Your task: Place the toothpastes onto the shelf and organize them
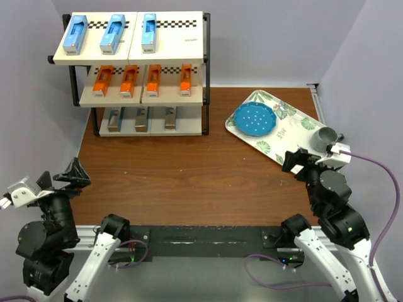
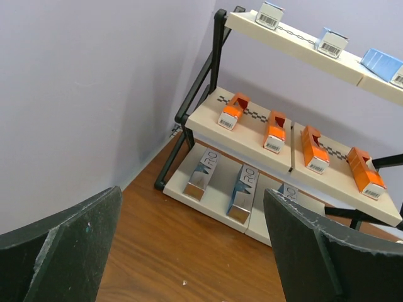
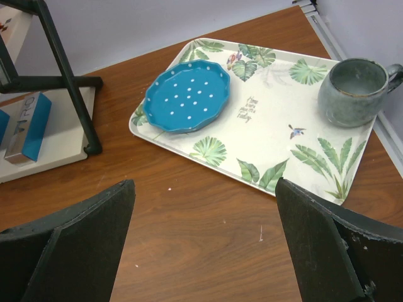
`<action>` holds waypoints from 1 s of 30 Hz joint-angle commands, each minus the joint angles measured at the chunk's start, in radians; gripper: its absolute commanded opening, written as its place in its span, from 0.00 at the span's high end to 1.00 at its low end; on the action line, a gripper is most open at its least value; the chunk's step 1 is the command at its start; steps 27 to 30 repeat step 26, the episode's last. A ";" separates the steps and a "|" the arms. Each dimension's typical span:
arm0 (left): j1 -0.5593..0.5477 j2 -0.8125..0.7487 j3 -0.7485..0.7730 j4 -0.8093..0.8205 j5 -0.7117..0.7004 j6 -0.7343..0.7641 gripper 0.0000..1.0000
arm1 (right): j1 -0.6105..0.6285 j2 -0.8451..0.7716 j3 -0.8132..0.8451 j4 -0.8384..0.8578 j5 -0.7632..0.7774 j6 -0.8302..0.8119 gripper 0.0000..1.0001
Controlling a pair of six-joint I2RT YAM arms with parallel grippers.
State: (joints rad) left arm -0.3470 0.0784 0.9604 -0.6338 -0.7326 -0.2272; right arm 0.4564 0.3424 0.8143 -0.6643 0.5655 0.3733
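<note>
Sorting so far: every toothpaste carton in view sits on the three-tier rack point(image 1: 182, 50) of black metal frame and cream boards, at 11 o'clock on the brown wooden table point(image 1: 189, 170). No carton shows anywhere off it.
Top tier: three light blue cartons point(image 1: 113, 33) lie lengthwise, side by side with gaps. The board's 3 o'clock end is bare.
Middle tier: four orange cartons point(image 1: 129, 80) form an evenly spaced row.
Bottom tier: three silver-grey cartons point(image 1: 141, 119) lie in a row, partly hidden under the middle board in the top view.
Left arm: the left gripper point(image 2: 192, 214) hangs at 8 o'clock by the table's near edge, facing the rack and well apart from it. Its jaws are spread wide with nothing between them.
Right arm: the right gripper point(image 3: 204, 207) sits at 4 o'clock, near the tray's near corner. Its jaws are also spread wide and empty.
Bystanders: a floral-patterned tray point(image 1: 296, 123) at 2 o'clock carries a blue dotted plate point(image 1: 253, 119) and a grey mug point(image 1: 325, 138), with no carton on it.
Remaining: probably nothing. The cartons are grouped by colour, one colour per tier, so the task looks finished, apart perhaps from minor straightening.
</note>
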 commanded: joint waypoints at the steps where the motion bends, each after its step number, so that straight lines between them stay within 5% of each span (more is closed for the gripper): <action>1: 0.008 -0.005 0.054 -0.035 -0.037 -0.017 0.00 | 0.002 0.020 -0.001 0.075 0.036 0.009 0.02; 30: 0.008 -0.015 0.092 -0.027 -0.060 -0.012 0.00 | 0.004 0.049 0.032 0.083 0.040 0.033 0.02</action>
